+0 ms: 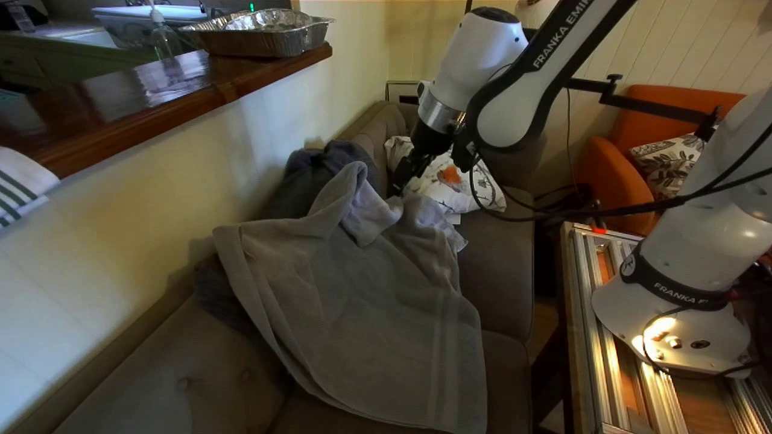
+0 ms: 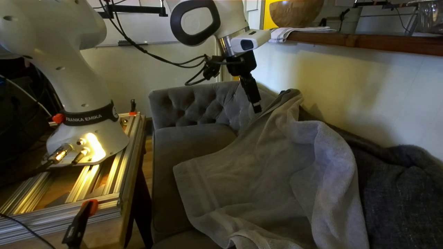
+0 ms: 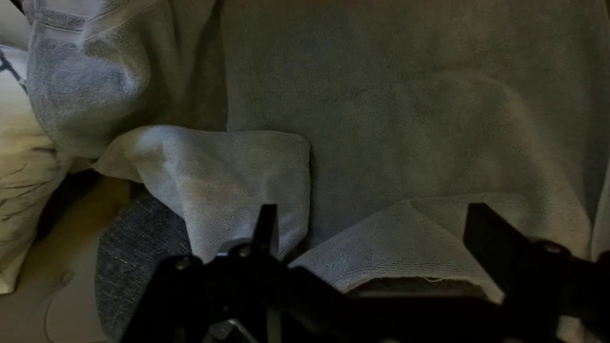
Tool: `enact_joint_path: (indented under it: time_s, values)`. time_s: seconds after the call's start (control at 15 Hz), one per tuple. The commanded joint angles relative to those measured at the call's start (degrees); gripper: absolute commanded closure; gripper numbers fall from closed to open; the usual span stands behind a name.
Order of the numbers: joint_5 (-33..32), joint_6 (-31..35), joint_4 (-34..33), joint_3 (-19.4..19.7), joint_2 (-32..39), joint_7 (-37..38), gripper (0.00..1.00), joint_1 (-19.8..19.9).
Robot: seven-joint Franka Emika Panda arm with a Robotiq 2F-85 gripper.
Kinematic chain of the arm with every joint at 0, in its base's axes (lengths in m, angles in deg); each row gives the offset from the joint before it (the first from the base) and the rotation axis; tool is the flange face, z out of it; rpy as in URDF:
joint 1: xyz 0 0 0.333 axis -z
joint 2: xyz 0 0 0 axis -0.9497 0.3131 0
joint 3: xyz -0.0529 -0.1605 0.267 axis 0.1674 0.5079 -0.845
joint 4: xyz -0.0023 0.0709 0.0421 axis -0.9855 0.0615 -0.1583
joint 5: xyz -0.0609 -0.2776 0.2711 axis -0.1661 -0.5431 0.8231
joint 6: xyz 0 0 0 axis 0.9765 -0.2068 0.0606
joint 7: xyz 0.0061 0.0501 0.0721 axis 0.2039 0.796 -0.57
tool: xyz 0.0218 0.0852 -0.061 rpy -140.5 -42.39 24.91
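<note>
A large grey towel (image 1: 374, 313) lies rumpled and draped over the sofa, with raised folds near its far end. In the wrist view its surface (image 3: 405, 105) fills most of the picture; a turned-over corner (image 3: 248, 176) lies at left of centre, and a peaked fold (image 3: 391, 238) rises between the jaws. My gripper (image 3: 373, 207) stands wide open, holding nothing. In both exterior views the gripper (image 1: 399, 184) points down beside the towel's raised folds; whether a fingertip touches the cloth I cannot tell.
The towel partly covers a dark grey cushion or blanket (image 2: 398, 193) against the wall. A patterned white pillow (image 1: 482, 187) sits at the sofa's (image 1: 497, 283) far end. Above, a wooden ledge (image 1: 211, 84) bears a foil tray (image 1: 271, 39). The arm's table (image 2: 135, 166) stands alongside the sofa.
</note>
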Motion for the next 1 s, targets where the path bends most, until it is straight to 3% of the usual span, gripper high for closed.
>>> enact_joint_path:
  time_s: [0.0,0.13,0.27,0.4,0.47,0.6,0.67,0.73,0.93]
  values:
    - [-5.98,5.81,-6.52,1.91,11.92,-0.08,0.0,2.49]
    - [-7.8,8.11,-10.78,5.2,17.9,-0.68,0.0,0.65]
    - [-11.06,10.76,-16.27,14.4,24.45,-2.01,0.0,-6.39]
    - [-10.16,12.98,-20.79,17.24,30.99,-3.31,0.0,-9.79]
    - [-5.62,14.2,-22.74,16.54,34.22,-7.4,0.0,-10.41]
    - [-4.23,15.82,-27.66,14.25,40.84,-8.31,0.0,-10.3]
    - [-3.91,15.05,-29.27,9.93,42.62,-7.83,0.0,-7.56]
    - [-3.61,13.59,-23.48,13.05,35.94,-8.5,0.0,-8.96]
    - [-2.84,14.24,-27.79,10.31,41.67,-8.17,0.0,-8.8]
